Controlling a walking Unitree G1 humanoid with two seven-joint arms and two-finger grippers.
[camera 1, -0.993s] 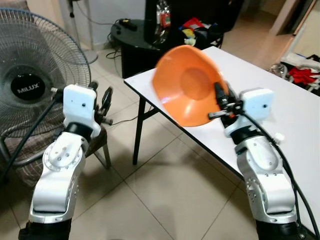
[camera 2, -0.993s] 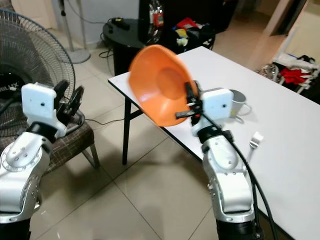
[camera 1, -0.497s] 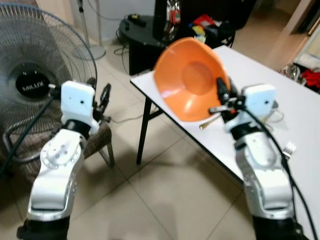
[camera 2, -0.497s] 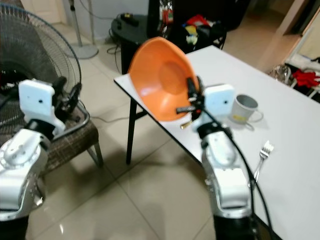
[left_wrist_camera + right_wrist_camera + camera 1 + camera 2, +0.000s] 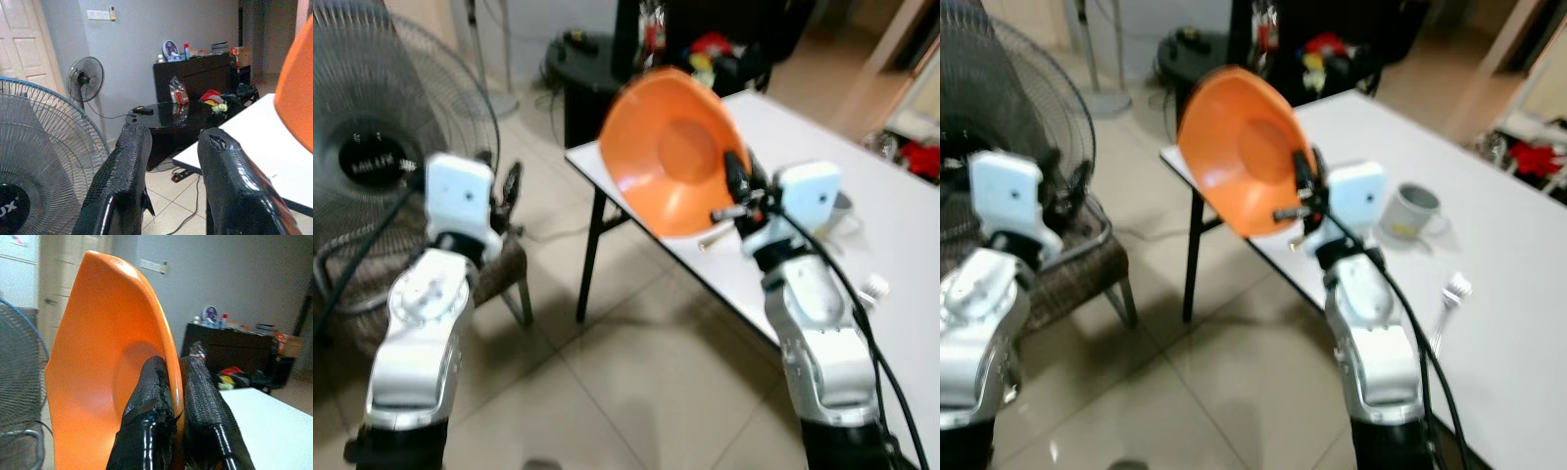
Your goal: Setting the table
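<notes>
even indoor light; head views motion-blurred, wrist views sharper, soft floor shadows.

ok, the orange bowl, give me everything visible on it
The orange bowl looks like smooth plastic: wide, with a flared wall and a round flat base. It seems empty. It is held in the air, tipped nearly on edge, its hollow facing the robot, over the near corner of the white table. The right gripper pinches its rim, one black finger inside the wall and one outside, as the right wrist view shows. Nothing else touches it. The head views are slightly blurred.
</notes>
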